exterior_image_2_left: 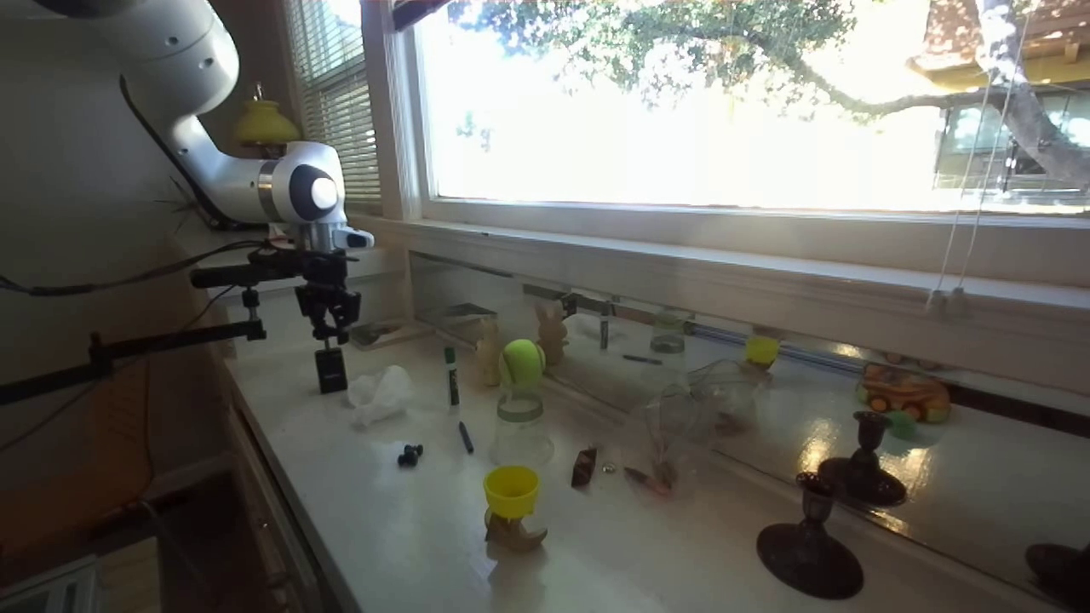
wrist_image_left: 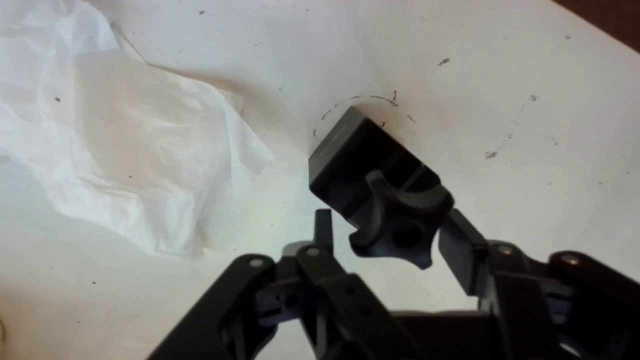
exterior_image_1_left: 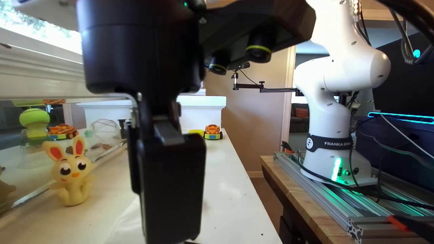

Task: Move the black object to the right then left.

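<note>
In an exterior view the black object (exterior_image_1_left: pixel 173 189) is low, left of centre. In an exterior view it stands mid-left beside crumpled paper (exterior_image_2_left: pixel 381 394). In the wrist view the gripper (wrist_image_left: pixel 392 237) is spread around the knob (wrist_image_left: pixel 400 225) (gap plainest at left): probably the release step, leg unclear; next, likely, straight up.

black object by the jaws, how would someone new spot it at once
In an exterior view, follow the white robot arm down to its jaws. Just below them is the black object, beside the crumpled white sheet. What sets it apart is its tall, flat-sided box shape, unlike that rumpled sheet or the small dark knobby thing nearer the camera.
</note>
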### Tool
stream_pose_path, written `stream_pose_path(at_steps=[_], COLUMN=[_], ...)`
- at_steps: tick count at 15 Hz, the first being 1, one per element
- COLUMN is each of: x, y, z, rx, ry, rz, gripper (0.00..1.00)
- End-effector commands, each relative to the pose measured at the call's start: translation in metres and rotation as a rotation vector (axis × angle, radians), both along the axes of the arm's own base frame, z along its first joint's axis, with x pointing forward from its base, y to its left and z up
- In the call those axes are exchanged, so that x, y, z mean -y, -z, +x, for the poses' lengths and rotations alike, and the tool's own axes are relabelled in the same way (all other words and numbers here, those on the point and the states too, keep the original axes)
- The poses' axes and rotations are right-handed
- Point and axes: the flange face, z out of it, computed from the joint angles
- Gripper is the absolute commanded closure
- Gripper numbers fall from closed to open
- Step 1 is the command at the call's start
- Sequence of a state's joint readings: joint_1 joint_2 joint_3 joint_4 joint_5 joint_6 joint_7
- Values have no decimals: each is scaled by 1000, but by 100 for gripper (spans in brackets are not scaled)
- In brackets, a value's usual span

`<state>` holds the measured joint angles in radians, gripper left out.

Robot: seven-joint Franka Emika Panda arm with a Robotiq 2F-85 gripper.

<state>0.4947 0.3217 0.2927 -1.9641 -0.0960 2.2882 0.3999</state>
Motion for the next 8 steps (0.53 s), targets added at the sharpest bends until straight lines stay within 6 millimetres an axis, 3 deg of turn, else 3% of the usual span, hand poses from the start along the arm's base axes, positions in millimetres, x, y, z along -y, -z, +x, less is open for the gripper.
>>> stream_pose_path(at_steps=[1,3,6,8], x=[-5,-15,-22,-14], y=[-25,-37,-38,-31], z=[-12,-18,-32,-36], rx=[10,-15,-125,-222], ry=[-24,-129,-274,-340], rz=[17,55,102,80], gripper=[10,1,0,0])
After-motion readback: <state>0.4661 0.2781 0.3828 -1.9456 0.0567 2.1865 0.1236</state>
